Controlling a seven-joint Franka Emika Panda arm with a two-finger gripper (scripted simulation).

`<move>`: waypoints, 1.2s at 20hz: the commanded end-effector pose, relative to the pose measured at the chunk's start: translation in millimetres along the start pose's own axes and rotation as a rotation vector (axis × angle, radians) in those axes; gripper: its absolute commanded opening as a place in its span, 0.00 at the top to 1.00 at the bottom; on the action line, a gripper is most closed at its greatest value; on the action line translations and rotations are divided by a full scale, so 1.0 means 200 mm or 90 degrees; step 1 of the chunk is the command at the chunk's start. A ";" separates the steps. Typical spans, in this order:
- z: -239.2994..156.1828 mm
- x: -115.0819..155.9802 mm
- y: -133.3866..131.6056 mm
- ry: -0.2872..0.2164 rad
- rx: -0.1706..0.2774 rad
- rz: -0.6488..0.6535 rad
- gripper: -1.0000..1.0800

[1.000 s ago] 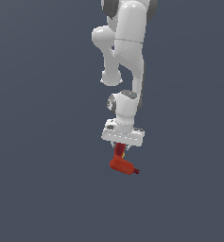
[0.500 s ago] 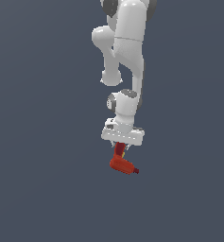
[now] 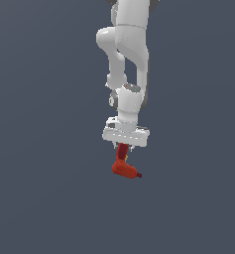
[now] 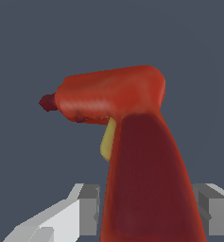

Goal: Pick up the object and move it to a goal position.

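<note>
The red drill-like toy (image 3: 124,168) hangs under my gripper (image 3: 122,148), held by its upright handle. Its stubby body and dark red nose tip point toward the exterior view's right. In the wrist view the toy (image 4: 114,94) fills the frame, with a yellow mark under its body. Its handle runs down between my gripper's (image 4: 149,215) two grey fingers (image 4: 90,208), which close against its sides. The gripper is shut on the handle, and the toy is off any surface.
The white arm (image 3: 131,54) reaches down from above. Behind everything is a plain dark grey background with no other objects or edges in view.
The gripper and the held toy have moved slightly upward. The grip on the handle is unchanged.
</note>
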State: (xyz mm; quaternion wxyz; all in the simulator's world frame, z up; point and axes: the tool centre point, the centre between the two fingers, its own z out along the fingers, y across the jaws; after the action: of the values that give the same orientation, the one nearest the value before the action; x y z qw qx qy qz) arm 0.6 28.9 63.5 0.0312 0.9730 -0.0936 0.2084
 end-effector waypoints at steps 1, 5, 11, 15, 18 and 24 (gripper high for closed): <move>-0.08 0.03 0.04 0.003 0.001 0.001 1.00; -0.24 0.07 0.10 0.003 0.001 0.000 1.00; -0.48 0.14 0.22 0.003 0.001 0.000 1.00; -0.65 0.19 0.29 0.003 0.001 0.000 1.00; -0.78 0.22 0.35 0.003 0.002 0.000 1.00; -1.06 0.31 0.48 0.003 0.003 0.000 1.00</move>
State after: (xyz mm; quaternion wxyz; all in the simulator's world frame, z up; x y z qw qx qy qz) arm -45.2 -48.4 267.1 0.0303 0.9731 -0.0932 0.2085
